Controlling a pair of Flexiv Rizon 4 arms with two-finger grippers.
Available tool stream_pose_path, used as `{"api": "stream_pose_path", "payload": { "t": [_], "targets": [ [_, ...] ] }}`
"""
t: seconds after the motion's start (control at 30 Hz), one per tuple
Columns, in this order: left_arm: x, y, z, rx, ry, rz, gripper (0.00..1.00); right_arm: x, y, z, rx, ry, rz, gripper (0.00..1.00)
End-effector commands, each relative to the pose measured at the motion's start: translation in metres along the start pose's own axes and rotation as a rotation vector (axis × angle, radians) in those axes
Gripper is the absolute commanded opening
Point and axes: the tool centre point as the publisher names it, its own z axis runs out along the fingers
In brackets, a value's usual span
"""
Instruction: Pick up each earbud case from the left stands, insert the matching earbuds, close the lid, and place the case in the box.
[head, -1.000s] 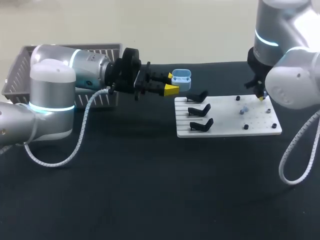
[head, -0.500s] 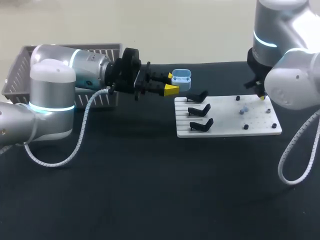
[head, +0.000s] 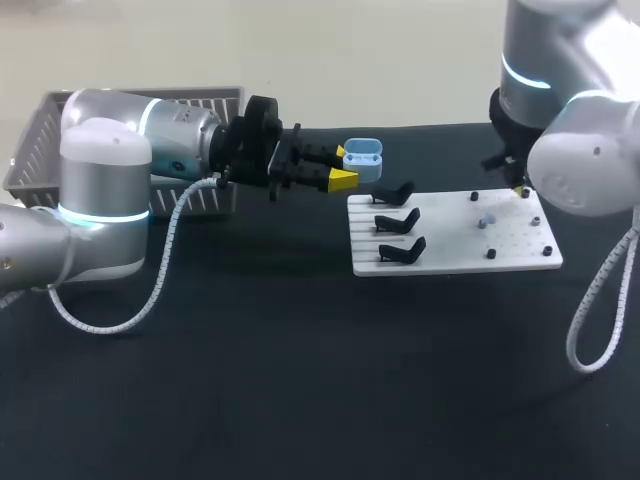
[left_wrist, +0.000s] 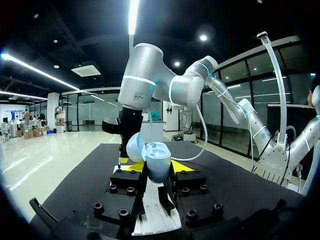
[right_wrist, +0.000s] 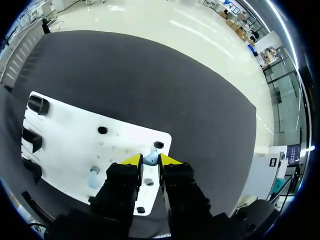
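A black table (head: 300, 390) is stretching across the whole scene. A white board (head: 450, 240) is lying flat on it, right of the middle, toward the far side. Small black pegs (head: 491, 254) are standing apart on the board's right half.

No readable text, labels, or numbers

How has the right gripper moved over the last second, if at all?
Yes. The right gripper, shut on an earbud, has lifted slightly, up off the white board.

Silver, cyan-ringed arms (head: 100, 200) end in black, yellow-tipped claws (head: 342, 166)
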Motion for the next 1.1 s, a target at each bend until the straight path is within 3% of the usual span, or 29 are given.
{"api": "stream_pose_path", "payload": {
  "t": [0.03,0.23,0.37,0.6,0.77,1.1],
  "targets": [
    [0.0,0.0,0.0,0.0,0.0,0.001,0.0,0.02,0.001,-0.032,0.017,-0.052,0.013,0.0],
    [0.0,0.0,0.0,0.0,0.0,0.001,0.0,0.03,0.012,-0.077,-0.006,-0.083,0.056,0.0],
    [0.0,0.0,0.0,0.0,0.0,0.001,0.0,0.036,0.026,-0.101,-0.04,-0.044,0.1,0.0],
    [0.0,0.0,0.0,0.0,0.0,0.001,0.0,0.053,0.068,-0.135,-0.103,0.033,0.147,0.0],
    [0.0,0.0,0.0,0.0,0.0,0.001,0.0,0.064,0.099,-0.157,-0.094,0.041,0.178,0.0],
    [0.0,0.0,0.0,0.0,0.0,0.001,0.0,0.064,0.099,-0.157,-0.094,0.041,0.178,0.0]
  ]
}}
